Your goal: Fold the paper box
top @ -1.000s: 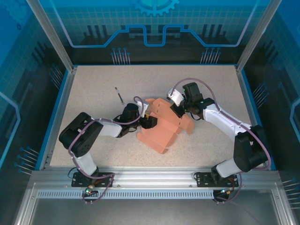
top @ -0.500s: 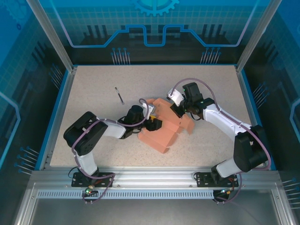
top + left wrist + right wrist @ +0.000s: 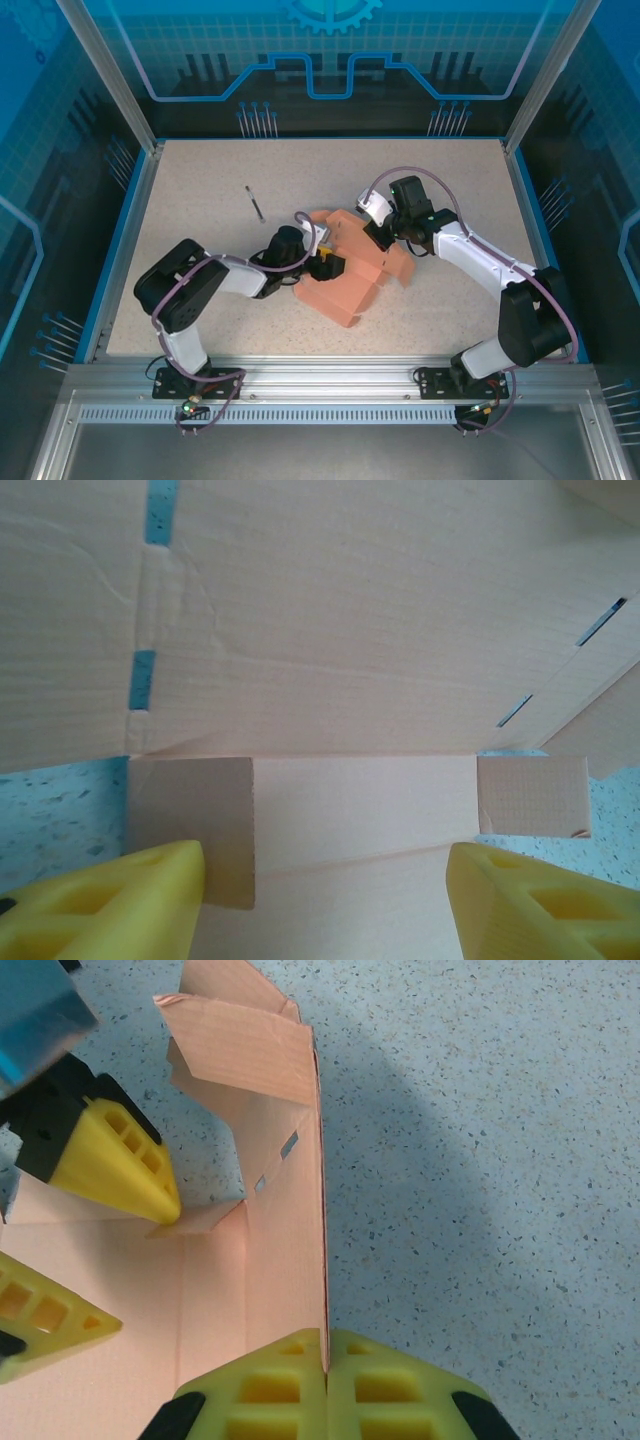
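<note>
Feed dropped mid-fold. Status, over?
Right claw shut on paper box wall. Left claw open over box interior. Dark stick lies well clear.

I see the salmon-orange paper box mid-table, partly folded: base flat, one slotted wall upright, small tabs sticking out.

**benchrat:** what's this rig sitting on?

**kilo_9:** a speckled beige tabletop with a blue border, plus an aluminium rail along the near edge.

**benchrat:** and around it?

**kilo_9:** angled aluminium posts at the far corners, and see-through blue panels printed with circuit-style lines. There's a gear graphic up top. The light is pretty even, with soft shadows.
</note>
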`<action>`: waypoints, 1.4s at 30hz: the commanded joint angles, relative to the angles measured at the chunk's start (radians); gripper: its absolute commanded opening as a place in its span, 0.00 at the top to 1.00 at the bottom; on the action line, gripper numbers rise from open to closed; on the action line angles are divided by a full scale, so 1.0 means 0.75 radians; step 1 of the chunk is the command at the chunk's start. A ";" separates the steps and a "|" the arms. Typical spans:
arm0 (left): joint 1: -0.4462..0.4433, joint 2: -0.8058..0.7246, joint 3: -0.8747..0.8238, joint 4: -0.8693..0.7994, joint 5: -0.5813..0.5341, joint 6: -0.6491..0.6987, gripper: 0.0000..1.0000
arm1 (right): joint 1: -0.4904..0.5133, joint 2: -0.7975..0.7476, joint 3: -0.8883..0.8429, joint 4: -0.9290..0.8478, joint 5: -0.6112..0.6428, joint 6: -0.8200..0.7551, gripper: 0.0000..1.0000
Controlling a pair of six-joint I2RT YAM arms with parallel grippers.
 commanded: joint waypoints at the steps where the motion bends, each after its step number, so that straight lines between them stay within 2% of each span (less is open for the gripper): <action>1: 0.034 -0.091 -0.040 0.016 0.015 0.010 0.32 | -0.020 -0.031 0.023 -0.010 0.013 0.015 1.00; 5: 0.072 -0.181 -0.088 -0.039 -0.020 0.041 0.30 | -0.002 -0.045 0.026 -0.014 0.063 -0.007 1.00; 9: 0.112 -0.278 -0.135 -0.063 -0.044 0.040 0.30 | 0.074 -0.038 0.013 0.005 0.241 -0.080 1.00; 12: 0.136 -0.358 -0.146 -0.130 -0.116 0.015 0.30 | 0.132 -0.035 0.001 0.035 0.365 -0.136 1.00; 20: 0.181 -0.518 -0.182 -0.181 -0.256 -0.081 0.30 | 0.267 -0.078 -0.132 0.266 0.630 -0.371 1.00; 29: 0.242 -0.536 -0.185 -0.192 -0.280 -0.148 0.30 | 0.348 -0.102 -0.344 0.613 0.714 -0.613 1.00; 42: 0.321 -0.501 -0.123 -0.214 -0.270 -0.210 0.30 | 0.367 0.002 -0.440 1.032 0.833 -0.832 1.00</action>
